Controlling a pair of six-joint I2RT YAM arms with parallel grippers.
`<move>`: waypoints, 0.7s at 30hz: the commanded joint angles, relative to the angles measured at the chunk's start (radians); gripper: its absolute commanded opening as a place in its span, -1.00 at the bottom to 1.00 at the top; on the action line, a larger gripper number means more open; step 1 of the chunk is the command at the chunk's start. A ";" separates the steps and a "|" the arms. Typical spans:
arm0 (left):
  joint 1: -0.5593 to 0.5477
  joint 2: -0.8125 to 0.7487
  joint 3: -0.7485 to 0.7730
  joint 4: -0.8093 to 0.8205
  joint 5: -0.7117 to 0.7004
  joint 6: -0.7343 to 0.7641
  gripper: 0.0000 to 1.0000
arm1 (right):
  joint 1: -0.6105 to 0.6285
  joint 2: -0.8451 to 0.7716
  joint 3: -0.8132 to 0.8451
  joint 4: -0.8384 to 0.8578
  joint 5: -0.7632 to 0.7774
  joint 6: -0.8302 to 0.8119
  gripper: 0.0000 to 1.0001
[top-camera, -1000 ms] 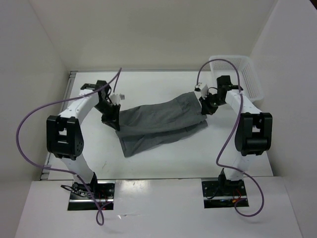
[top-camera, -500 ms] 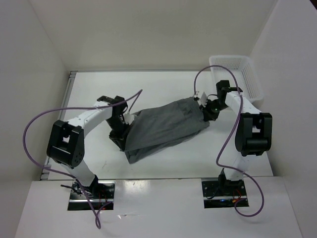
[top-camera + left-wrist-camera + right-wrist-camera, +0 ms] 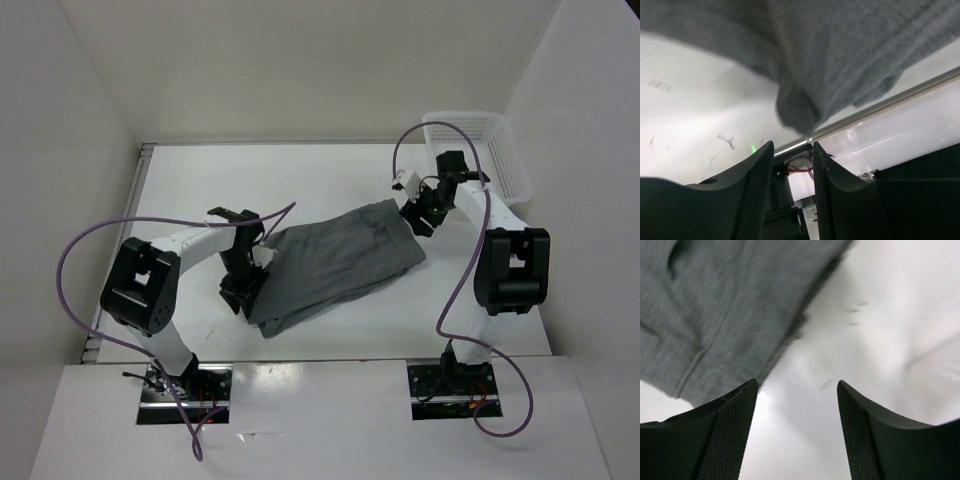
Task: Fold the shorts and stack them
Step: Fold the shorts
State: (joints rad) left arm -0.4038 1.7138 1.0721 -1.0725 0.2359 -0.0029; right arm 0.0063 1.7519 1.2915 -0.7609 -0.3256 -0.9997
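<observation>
The grey shorts (image 3: 335, 262) lie folded on the white table (image 3: 300, 175), running from the near left to the far right. My left gripper (image 3: 242, 293) sits at their near-left end, its jaws apart with nothing between them. In the left wrist view a fabric corner (image 3: 805, 107) hangs just ahead of the left gripper (image 3: 792, 150). My right gripper (image 3: 413, 217) is at the far-right corner of the shorts, open. In the right wrist view the shorts (image 3: 715, 310) lie to the upper left of the wide-open right gripper (image 3: 797, 387), which stands over bare table.
A white mesh basket (image 3: 488, 150) stands at the back right corner, just behind the right arm. Purple cables (image 3: 80, 250) loop off both arms. Walls close in the table on three sides. The table's metal near edge (image 3: 890, 102) shows in the left wrist view.
Both grippers have opened and let go of the shorts. The left gripper carried its end toward the near side, and the shorts now lie as a narrower folded strip.
</observation>
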 commanded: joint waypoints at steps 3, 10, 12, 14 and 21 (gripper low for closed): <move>0.149 -0.105 0.132 -0.086 0.017 0.003 -0.02 | 0.003 -0.057 0.160 0.095 -0.029 0.094 0.44; 0.316 0.073 0.236 0.147 0.020 0.003 0.23 | 0.182 -0.066 0.135 0.115 0.017 0.113 0.18; 0.316 0.133 0.252 0.190 0.020 0.003 0.23 | 0.267 -0.066 0.103 0.115 0.017 0.104 0.04; 0.316 0.159 0.262 0.252 0.020 0.003 0.26 | 0.310 -0.054 0.077 0.124 0.003 0.115 -0.20; 0.304 0.294 0.285 0.313 0.065 0.003 0.33 | 0.460 -0.022 -0.067 0.124 0.046 0.049 -0.68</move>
State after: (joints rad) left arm -0.0868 1.9564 1.3376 -0.8196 0.2653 -0.0067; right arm 0.4450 1.7248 1.2736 -0.6476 -0.3096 -0.9169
